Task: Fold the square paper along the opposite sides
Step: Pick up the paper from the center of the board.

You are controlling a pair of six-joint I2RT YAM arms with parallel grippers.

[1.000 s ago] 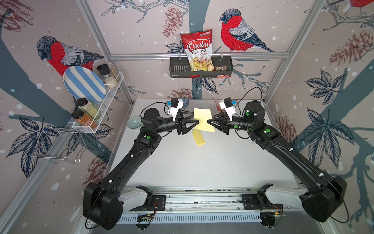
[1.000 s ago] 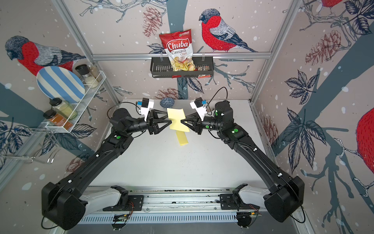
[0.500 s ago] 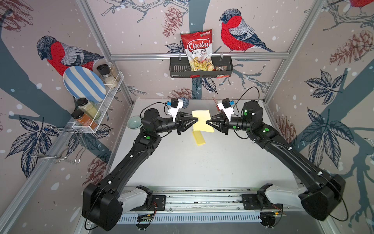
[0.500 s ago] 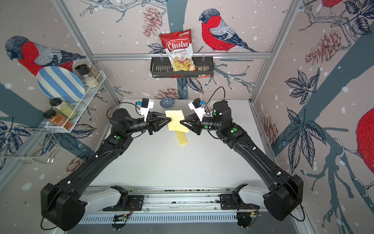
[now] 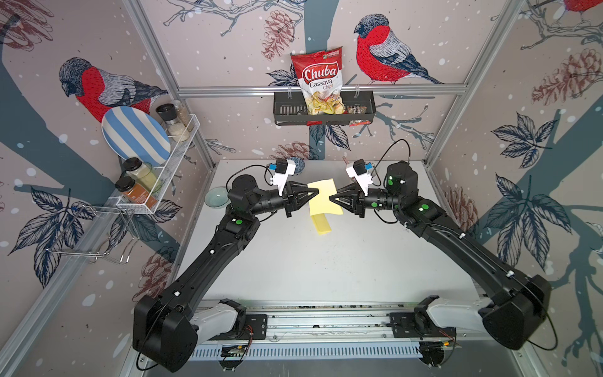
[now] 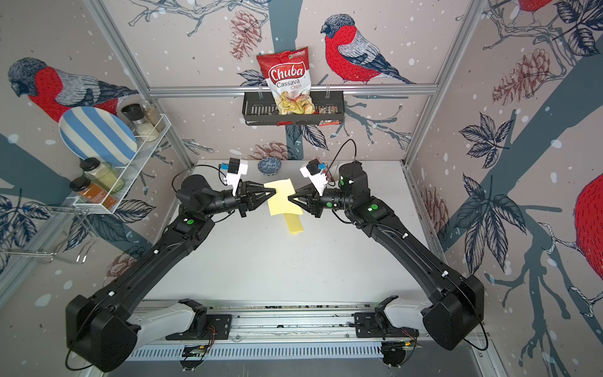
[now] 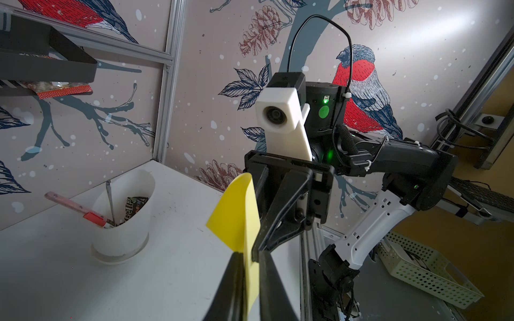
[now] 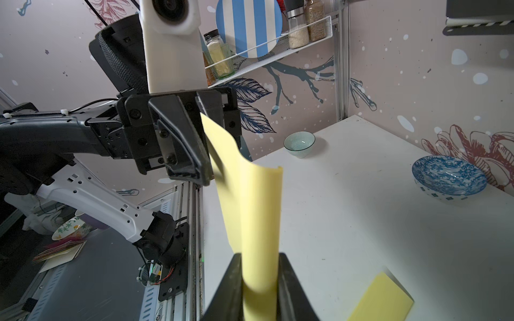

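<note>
While both arms reach in over the far middle of the white table (image 5: 326, 267), one yellow square paper (image 5: 323, 201) hangs bowed in the air between them, clear of the tabletop. The left gripper (image 5: 316, 193) pinches one side edge of the sheet, and the left wrist view shows its fingers (image 7: 274, 286) pressed against the paper. The right gripper (image 5: 331, 198) is clamped on the opposite edge, with the sheet caught between its fingers (image 8: 290, 286).

One folded yellow strip (image 5: 321, 224) lies flat on the table just beneath the held sheet, on the near side. Two bowls stand on the table: a pale green bowl (image 5: 216, 198) at the left edge and a blue patterned bowl (image 6: 270, 164) at the back. One white tub (image 7: 122, 222) holds utensils.

On the back wall, one black basket (image 5: 287, 112) carries one red bag (image 5: 319, 81) printed "Chuba Cassava Chips". One wire rack (image 5: 177, 151) on the left wall holds one blue-striped plate (image 5: 135, 137) and four jars, whose labels are too small to read.
</note>
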